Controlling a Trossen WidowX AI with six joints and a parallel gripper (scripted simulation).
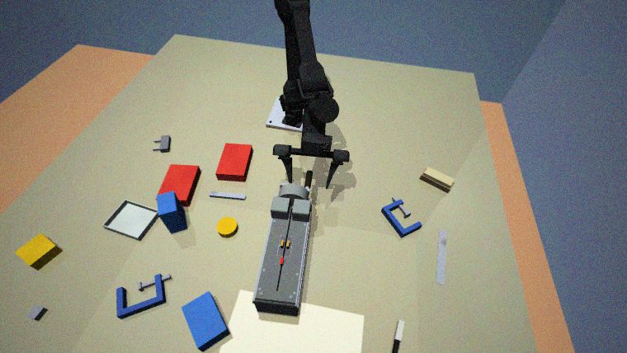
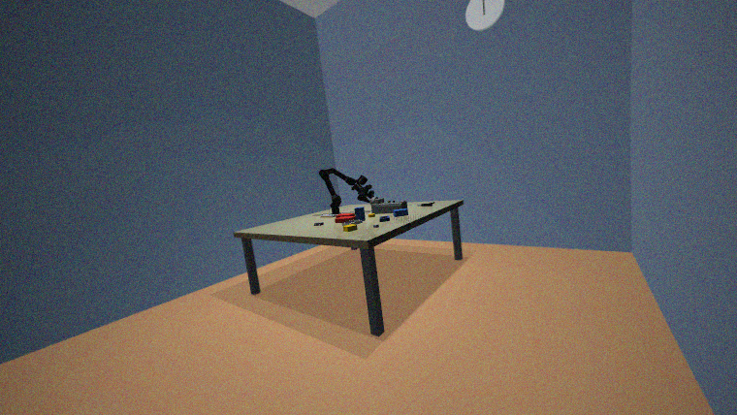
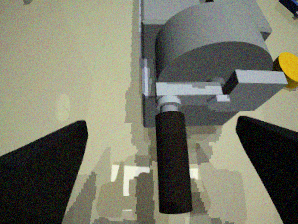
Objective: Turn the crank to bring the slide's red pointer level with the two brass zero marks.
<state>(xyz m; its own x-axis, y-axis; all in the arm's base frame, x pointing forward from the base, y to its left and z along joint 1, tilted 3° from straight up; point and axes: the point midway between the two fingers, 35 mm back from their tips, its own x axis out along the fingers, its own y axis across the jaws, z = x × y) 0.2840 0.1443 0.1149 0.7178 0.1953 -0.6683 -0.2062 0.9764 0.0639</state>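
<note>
The fingers [image 1: 308,177] are standing wide apart, and the black crank handle [image 1: 308,178] [image 3: 173,162] is showing between them, ungripped.

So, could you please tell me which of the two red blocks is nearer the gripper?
The one beside the gripper: this red block doesn't touch the tall blue block.
</note>
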